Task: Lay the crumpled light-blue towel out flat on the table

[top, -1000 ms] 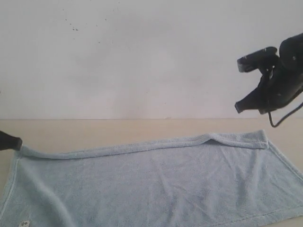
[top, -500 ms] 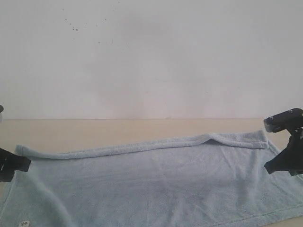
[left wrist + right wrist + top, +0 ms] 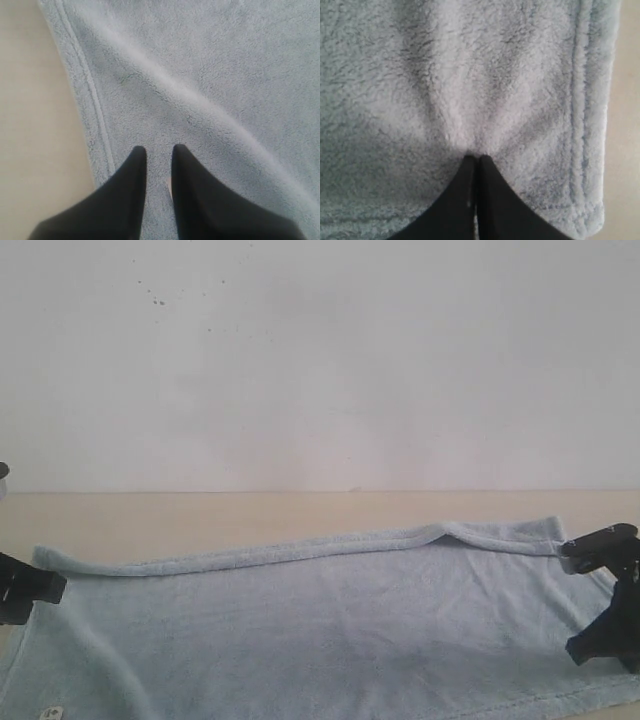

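Note:
The light-blue towel (image 3: pixel 320 620) lies spread wide across the beige table (image 3: pixel 250 515), with a small raised fold in its far hem right of the middle. My left gripper (image 3: pixel 35 588) sits low over the towel's left end. In the left wrist view its fingers (image 3: pixel 157 152) stand a little apart above the fleece (image 3: pixel 210 75), just inside the stitched hem. My right gripper (image 3: pixel 582 645) is down on the towel's right end. Its tips (image 3: pixel 476 159) are shut together, pressed into the pile (image 3: pixel 420 75), which puckers toward them.
A white wall (image 3: pixel 320 360) rises behind the table's far edge. Bare tabletop shows beside the hem in the left wrist view (image 3: pixel 30 125) and in the right wrist view (image 3: pixel 627 150). A small white label (image 3: pixel 50 712) sits at the towel's near left corner.
My right gripper dropped from high beside the wall down onto the towel's right end. The left gripper shifted slightly down and onto the left edge. The towel lies as before.

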Tool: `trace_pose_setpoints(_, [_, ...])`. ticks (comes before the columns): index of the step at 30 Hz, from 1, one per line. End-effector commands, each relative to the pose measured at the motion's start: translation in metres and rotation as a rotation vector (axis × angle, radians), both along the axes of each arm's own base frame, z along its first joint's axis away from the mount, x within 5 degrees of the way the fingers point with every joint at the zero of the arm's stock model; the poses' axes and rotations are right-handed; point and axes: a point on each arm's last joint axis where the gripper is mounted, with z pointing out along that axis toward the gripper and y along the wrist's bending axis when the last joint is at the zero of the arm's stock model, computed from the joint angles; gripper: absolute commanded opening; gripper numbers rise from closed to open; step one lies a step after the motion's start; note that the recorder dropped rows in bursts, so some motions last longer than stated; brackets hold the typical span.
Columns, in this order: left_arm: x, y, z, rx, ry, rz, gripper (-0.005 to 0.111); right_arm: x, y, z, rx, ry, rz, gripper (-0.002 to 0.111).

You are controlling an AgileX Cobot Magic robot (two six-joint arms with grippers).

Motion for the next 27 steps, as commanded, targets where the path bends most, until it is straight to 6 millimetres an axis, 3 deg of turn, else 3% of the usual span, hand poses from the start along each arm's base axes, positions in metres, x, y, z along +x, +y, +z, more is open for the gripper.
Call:
trace_pose_setpoints(1, [-0.001,-0.001,0.001,-0.007,-0.002,0.001,0.018,-0.05,-0.002,-0.031,-0.003,0.205,-0.072,0.001])
trace_pose_setpoints(4, [-0.002,-0.001,0.0,-0.007,0.007,0.001,0.018,-0.08,-0.002,-0.041,0.012,0.247,-0.143,0.001])
trace_pose_setpoints(8, [-0.004,0.0,-0.001,-0.005,0.034,0.0,0.018,-0.108,-0.001,-0.027,0.038,0.226,-0.26,0.001])
trace_pose_setpoints(19, [-0.005,-0.003,-0.001,-0.045,0.048,0.007,0.018,-0.138,-0.003,0.093,0.075,-0.261,-0.216,0.001])
trace_pose_setpoints(22, [-0.006,-0.006,0.0,-0.062,0.048,-0.015,0.018,-0.138,-0.003,0.118,0.049,-0.384,-0.11,0.001])
trace_pose_setpoints(27, [-0.008,-0.007,0.008,-0.072,0.016,-0.032,0.018,-0.101,-0.004,0.135,0.011,-0.416,-0.064,0.001])
